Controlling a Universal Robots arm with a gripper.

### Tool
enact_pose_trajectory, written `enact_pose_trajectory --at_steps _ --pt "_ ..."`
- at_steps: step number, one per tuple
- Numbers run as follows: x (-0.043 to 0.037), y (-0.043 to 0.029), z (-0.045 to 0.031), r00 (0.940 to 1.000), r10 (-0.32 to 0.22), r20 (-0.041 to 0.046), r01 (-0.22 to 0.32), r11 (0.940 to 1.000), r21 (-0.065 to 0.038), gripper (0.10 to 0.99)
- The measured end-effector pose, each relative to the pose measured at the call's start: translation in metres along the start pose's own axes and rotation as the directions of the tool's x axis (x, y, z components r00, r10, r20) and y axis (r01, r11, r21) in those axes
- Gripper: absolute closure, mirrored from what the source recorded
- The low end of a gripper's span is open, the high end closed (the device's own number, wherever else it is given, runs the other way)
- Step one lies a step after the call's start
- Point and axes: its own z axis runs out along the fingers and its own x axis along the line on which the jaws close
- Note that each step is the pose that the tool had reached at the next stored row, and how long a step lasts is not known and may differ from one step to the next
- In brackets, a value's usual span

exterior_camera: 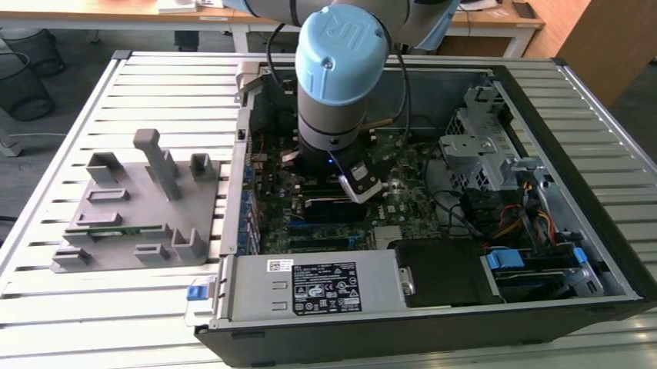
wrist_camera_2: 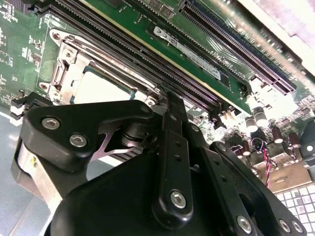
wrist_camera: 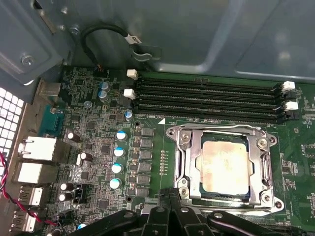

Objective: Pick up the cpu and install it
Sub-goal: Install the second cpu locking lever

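One cpu [wrist_camera: 224, 166], four memory slots [wrist_camera: 206, 101].

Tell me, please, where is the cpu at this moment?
In the first wrist view the cpu lies inside the metal frame of the motherboard socket, just beside the dark memory slots.

Wooden desk [exterior_camera: 205, 15], wire wastebasket [exterior_camera: 23, 73], grey floor [exterior_camera: 41, 138], slatted metal worktable [exterior_camera: 113, 307]

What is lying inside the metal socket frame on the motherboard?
The cpu lies flat inside the socket frame, its silver top showing. Whatever is beneath the cpu is covered.
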Motion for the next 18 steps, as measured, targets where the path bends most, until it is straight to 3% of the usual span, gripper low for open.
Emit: enact_pose_trajectory --at_steps 12,18 --pt "0.0008 0.0011 0.0002 1.0000 0.000 0.0003 0.000 1.0000 -0.005 0.980" --pt "0.0009 0.0032 -0.0060 1.0000 0.000 0.0006 0.000 1.0000 -0.008 0.980"
